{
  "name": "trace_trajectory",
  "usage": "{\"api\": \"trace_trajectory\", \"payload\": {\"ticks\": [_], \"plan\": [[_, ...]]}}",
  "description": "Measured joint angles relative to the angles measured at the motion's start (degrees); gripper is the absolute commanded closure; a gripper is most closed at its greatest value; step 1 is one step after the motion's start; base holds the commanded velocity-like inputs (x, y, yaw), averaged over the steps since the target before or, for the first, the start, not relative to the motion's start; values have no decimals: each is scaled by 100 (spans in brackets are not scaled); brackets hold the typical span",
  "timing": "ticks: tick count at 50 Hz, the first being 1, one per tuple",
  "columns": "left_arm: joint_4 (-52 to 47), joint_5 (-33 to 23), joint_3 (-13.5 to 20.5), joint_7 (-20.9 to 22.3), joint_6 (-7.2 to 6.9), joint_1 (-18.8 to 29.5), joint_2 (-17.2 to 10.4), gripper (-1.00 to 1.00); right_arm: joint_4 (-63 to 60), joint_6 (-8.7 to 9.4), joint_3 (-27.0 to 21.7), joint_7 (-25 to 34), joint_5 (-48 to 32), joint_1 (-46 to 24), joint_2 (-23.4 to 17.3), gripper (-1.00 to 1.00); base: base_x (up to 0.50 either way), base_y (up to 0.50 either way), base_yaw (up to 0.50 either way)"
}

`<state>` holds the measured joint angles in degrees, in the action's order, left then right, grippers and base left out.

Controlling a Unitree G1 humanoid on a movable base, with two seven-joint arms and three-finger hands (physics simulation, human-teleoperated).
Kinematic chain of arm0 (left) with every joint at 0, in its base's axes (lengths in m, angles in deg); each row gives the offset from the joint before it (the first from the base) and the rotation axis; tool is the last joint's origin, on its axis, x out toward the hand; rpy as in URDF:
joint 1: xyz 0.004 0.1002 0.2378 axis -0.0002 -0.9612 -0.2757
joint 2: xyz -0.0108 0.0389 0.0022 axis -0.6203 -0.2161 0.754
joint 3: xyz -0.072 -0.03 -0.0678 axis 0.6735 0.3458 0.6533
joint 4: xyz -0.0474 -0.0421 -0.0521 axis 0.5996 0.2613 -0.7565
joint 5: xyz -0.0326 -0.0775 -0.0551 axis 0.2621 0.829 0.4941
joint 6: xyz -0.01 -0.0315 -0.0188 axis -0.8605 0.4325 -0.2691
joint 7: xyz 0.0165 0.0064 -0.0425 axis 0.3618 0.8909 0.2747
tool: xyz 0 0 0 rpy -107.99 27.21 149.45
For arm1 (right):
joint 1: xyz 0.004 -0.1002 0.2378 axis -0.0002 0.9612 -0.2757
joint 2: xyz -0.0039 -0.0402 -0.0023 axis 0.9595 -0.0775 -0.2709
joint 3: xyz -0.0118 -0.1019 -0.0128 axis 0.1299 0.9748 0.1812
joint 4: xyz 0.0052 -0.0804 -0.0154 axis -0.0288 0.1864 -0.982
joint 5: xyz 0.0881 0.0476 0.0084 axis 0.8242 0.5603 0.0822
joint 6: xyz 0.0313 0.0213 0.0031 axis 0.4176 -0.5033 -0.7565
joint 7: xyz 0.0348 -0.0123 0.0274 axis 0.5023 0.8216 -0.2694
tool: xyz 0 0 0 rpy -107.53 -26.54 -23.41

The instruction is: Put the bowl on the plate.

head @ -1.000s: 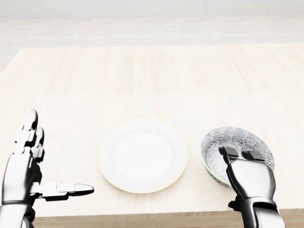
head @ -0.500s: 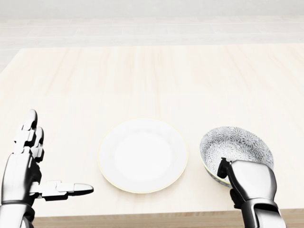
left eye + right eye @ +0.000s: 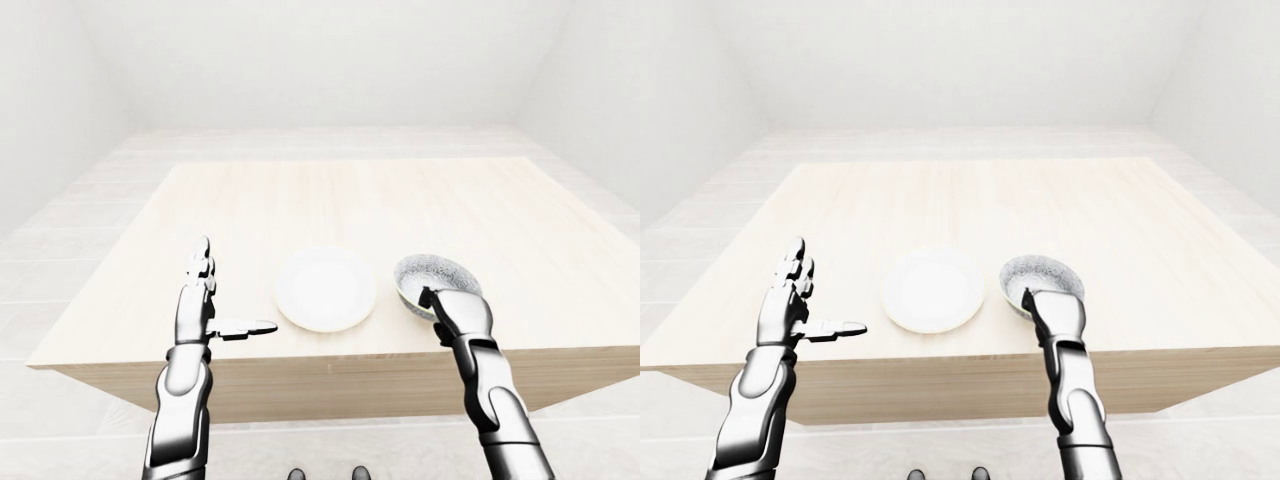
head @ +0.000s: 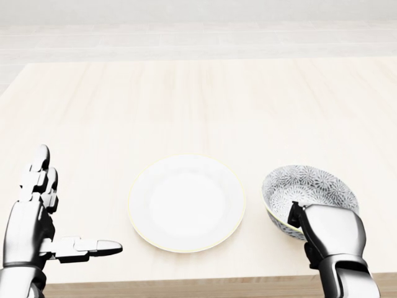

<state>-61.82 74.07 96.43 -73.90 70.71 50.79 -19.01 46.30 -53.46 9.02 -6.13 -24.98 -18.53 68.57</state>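
Right hand (image 4: 329,233) is curled tight over the near rim of the bowl (image 4: 310,186), thumb against its left wall, gripping it. Left hand (image 4: 34,217) is wide open over the desk (image 4: 186,105), fingers up, thumb pointing right, touching nothing. A second ago the right fingers lay flat across the rim; now they are folded down. Left hand unchanged. The bowl sits just right of the plate (image 4: 186,202), not on it, above the right hand in the head view.

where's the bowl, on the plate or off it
Off it: the bowl is right of the plate in the head view, a gap between them.
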Motion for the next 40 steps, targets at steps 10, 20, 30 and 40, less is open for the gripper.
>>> {"api": "trace_trajectory", "payload": {"ticks": [10, 20, 30, 40], "plan": [[1, -5, -5, -5, 0, -5, 1, -100, -245, 0, -88, 339, 12, -50, -52, 33, 0, 0, 0], [9, -15, -8, -12, 0, 4, -1, -100, -580, 0, -141, 673, -102, -90, -57, 31, 0, 0, 0], [85, -26, -16, -21, 0, 31, -7, -100, -905, 0, -159, 945, -287, -120, -13, 32, 0, 0, 0], [131, -36, -30, -27, 0, 47, -12, -100, -1185, 0, -147, 1179, -504, -153, 52, 35, 0, 0, 0]]}}
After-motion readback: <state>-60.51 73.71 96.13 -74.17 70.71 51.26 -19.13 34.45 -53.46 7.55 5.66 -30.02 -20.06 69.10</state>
